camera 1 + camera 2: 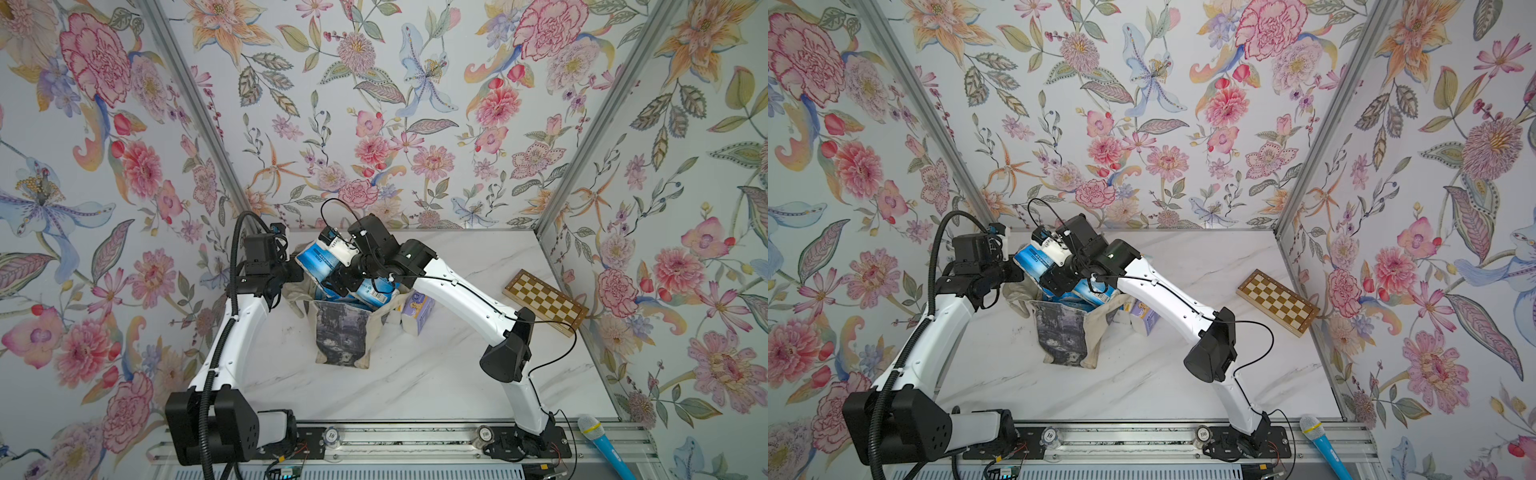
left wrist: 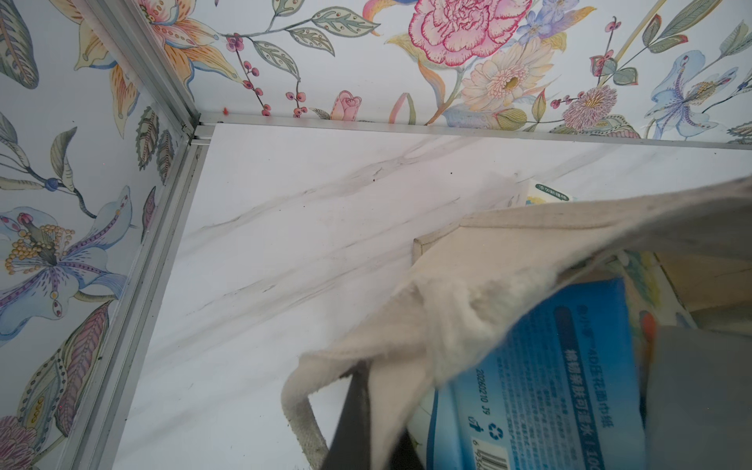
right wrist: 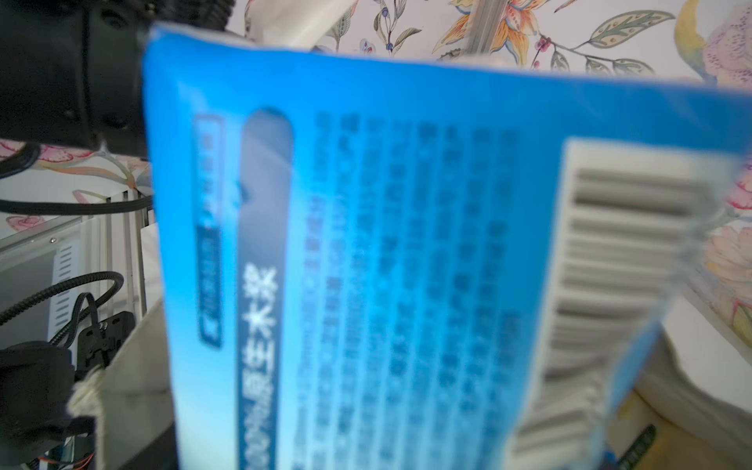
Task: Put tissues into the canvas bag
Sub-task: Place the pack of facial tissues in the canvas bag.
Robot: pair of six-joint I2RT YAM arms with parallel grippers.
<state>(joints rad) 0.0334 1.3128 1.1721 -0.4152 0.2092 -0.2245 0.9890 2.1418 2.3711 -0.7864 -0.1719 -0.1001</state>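
Your wide-spread right gripper (image 1: 330,275) holds a blue plastic-wrapped tissue pack (image 1: 312,261) over the cream canvas bag (image 1: 340,332), which your left gripper (image 1: 297,274) pinches tight.

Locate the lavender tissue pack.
In both top views the lavender pack sits on the table, just right of the canvas bag, under the right arm.

White-shelled arms with black joints; left arm (image 1: 248,322) carries ribbed black conduit (image 1: 233,270).
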